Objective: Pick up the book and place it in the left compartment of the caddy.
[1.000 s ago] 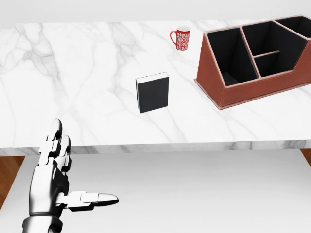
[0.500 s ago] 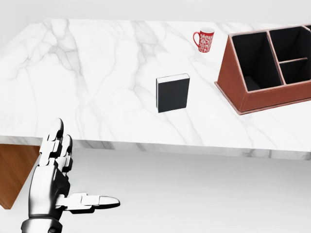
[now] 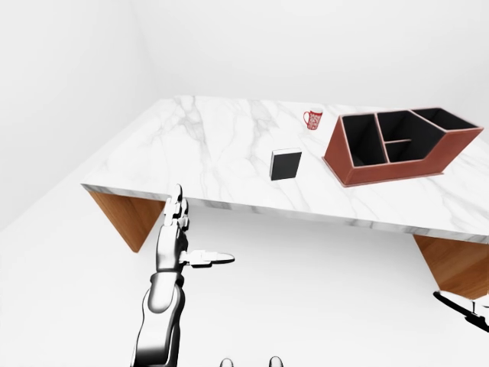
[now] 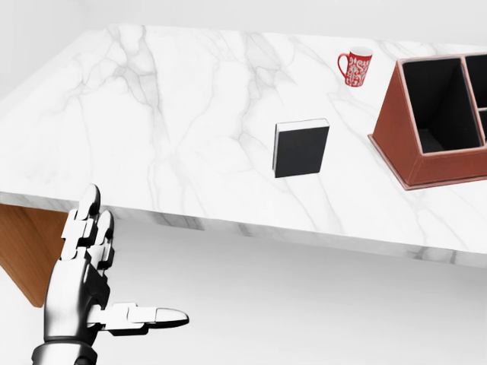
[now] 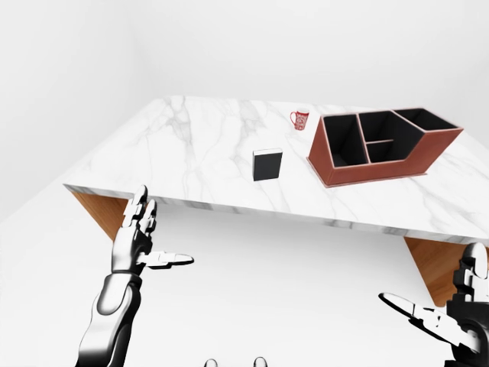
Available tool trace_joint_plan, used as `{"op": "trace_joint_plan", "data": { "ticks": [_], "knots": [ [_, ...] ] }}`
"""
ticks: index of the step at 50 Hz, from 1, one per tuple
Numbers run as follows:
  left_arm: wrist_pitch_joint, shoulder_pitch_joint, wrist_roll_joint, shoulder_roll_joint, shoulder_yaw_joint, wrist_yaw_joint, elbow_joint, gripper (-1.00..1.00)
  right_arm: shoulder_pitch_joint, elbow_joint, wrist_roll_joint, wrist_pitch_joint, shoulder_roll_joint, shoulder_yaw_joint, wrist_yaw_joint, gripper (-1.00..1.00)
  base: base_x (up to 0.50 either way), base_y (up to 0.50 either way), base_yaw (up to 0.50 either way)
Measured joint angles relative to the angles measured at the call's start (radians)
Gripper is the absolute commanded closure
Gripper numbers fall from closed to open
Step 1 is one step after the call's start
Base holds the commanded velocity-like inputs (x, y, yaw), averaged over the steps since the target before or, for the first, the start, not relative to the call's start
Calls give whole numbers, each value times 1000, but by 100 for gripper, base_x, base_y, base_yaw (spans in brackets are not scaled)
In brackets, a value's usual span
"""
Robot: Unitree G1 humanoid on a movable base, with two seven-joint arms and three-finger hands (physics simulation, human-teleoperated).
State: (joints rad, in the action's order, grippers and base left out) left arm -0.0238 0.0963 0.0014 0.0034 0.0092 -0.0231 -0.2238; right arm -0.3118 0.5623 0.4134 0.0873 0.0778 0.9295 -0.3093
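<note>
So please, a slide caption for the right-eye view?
Both hands open below the marble table; book untouched beside caddy.

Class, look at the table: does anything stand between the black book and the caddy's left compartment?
Nothing visible does. The black book stands upright on the white marble table, with bare marble between it and the brown leather caddy. The red patterned mug stands off that path, toward the top.

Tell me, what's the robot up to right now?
Both hands open, off the table: left hand, right hand. Book upright on marble, untouched. Caddy empty; mug off the path.
</note>
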Motion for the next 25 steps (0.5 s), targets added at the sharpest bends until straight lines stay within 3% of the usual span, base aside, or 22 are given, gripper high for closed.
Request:
{"op": "trace_joint_plan", "data": {
  "ticks": [9,25],
  "knots": [
    [10,-6,1,1,2,0,17,-100,0,5,2,0,1,1,-3,-100,0,0,14],
    [67,-33,-1,4,10,-4,98,-100,3,-8,-4,0,-2,-8,-8,-100,0,0,14]
  ]
}}
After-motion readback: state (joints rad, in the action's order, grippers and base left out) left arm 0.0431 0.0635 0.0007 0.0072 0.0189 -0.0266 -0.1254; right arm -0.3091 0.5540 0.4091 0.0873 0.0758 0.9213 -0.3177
